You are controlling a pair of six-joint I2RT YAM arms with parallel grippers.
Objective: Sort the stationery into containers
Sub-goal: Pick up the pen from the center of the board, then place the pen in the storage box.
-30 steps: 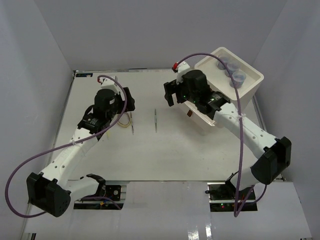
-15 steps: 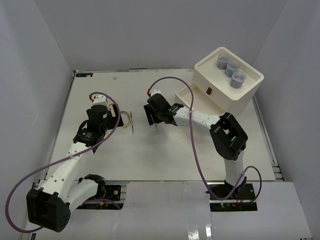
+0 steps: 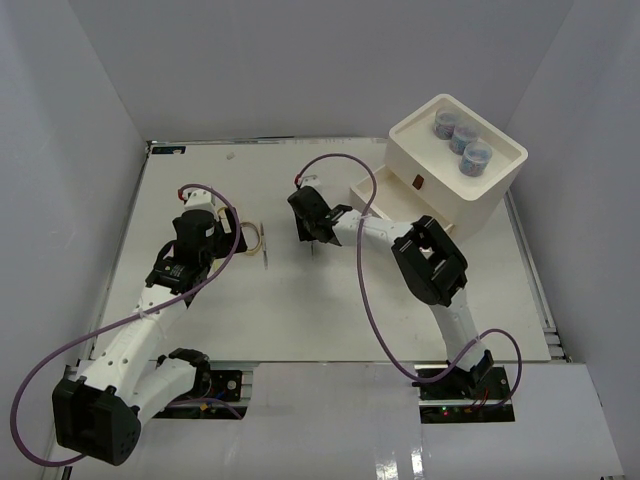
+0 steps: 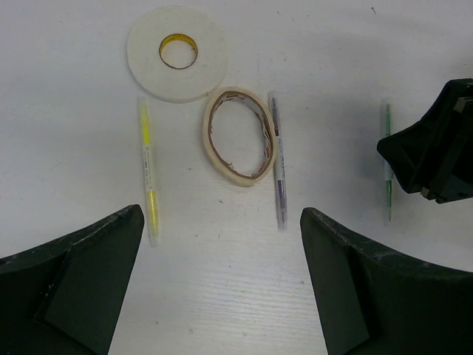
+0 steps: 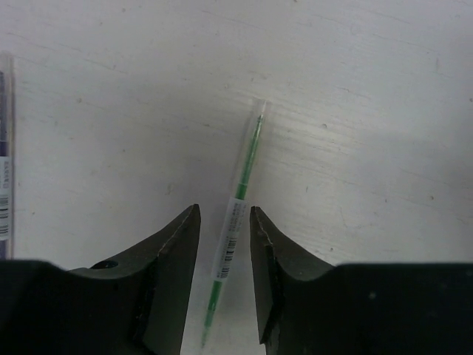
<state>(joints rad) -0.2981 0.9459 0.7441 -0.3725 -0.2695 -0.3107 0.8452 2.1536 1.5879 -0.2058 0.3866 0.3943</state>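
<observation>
Found at the bottom of the left wrist view the left gripper (image 4: pixel 222 214) spread wide and empty, drawn back slightly within the last second to hover near the yellow pen (image 4: pixel 148 174), band (image 4: pixel 210 133), purple pen (image 4: pixel 278 166) and tape (image 4: pixel 176 52), none touched. Recorded in the same second a swing of the right gripper (image 5: pixel 224 214) from the box (image 3: pixel 440 190) at upper right down to mid-table, now straddling the green pen (image 5: pixel 247 159) with fingers narrowed either side, not seen clamping. Judged as the start of a pick bound for what looks like a pulled-out drawer (image 3: pixel 375 192), with three jars (image 3: pixel 460 140) already in the top tray.
</observation>
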